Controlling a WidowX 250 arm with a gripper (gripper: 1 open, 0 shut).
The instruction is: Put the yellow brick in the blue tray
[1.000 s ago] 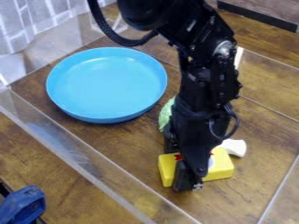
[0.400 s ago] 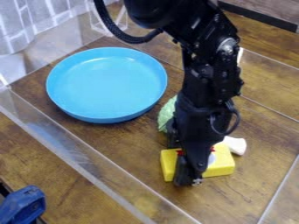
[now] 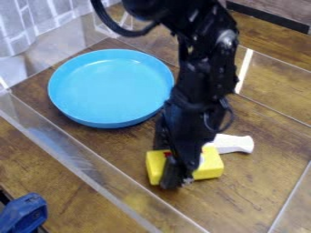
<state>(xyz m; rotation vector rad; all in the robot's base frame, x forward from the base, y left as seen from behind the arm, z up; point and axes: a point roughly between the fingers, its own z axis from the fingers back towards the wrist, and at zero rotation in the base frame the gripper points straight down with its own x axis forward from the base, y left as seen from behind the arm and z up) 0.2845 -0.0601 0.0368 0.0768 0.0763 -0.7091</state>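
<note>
Now the small flat yellow rectangular brick [image 3: 187, 167], clamped in the black gripper [image 3: 174, 178] jaws, has been carried left toward the round shallow bright-blue plastic tray [image 3: 107, 88]; transfer is judged underway.

A single black arm [image 3: 195, 64] comes in from the top edge of the view and reaches down toward the near right part of the desk [image 3: 73, 164]. Its upper links are bulky, with a black cable looping out beside them near the top. The wrist hangs nearly vertical, so the gripper [image 3: 174, 175] points straight down at the desk surface. The gripper's tip sits low, close over the desk. Its jaws are partly spread and closed on the yellow brick [image 3: 206, 164], with dark fingers [image 3: 170, 168] lying across the brick's middle. The arm is slightly blurred.
</note>
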